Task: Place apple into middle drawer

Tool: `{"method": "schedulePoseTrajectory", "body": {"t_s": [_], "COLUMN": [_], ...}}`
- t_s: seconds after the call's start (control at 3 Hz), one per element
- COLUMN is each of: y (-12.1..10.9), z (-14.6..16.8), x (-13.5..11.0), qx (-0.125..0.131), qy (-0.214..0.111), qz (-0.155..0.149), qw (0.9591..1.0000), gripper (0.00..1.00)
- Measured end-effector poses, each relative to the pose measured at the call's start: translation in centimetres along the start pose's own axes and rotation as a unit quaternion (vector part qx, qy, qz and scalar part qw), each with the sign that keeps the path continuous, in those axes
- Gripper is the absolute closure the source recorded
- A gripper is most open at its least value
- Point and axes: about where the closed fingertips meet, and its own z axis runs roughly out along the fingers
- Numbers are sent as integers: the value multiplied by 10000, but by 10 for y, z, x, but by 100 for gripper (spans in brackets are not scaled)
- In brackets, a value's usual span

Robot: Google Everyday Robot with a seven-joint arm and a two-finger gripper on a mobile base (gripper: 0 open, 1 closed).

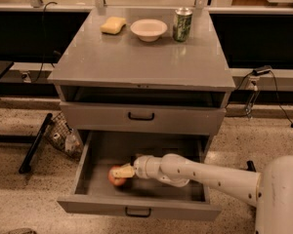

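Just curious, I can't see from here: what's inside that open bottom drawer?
An apple is in the middle drawer, front left, with the gripper right at it. The arm covers the floor to the right; the back lies hidden under the upper drawer.

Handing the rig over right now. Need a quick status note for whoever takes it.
Hand: inside the open middle drawer, left of centre, arm reaching in from the right. I can't tell whether it grips the apple.
Apple: in the drawer, at the hand's tip, low near the floor.
Done: drawer open, apple inside it.
Left: withdraw the arm.
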Motion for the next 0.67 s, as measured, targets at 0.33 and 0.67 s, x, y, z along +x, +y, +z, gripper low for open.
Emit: {"method": "schedulePoseTrajectory", "body": {"t_s": [0.33,0.67], "y": [-31,-53], "z": [-37,-78], "x": [23,32], "qx": [389,760], "qy": [-259,-431], "qz": [260,335], "qw": [9986,9956], "gripper": [0,0]}}
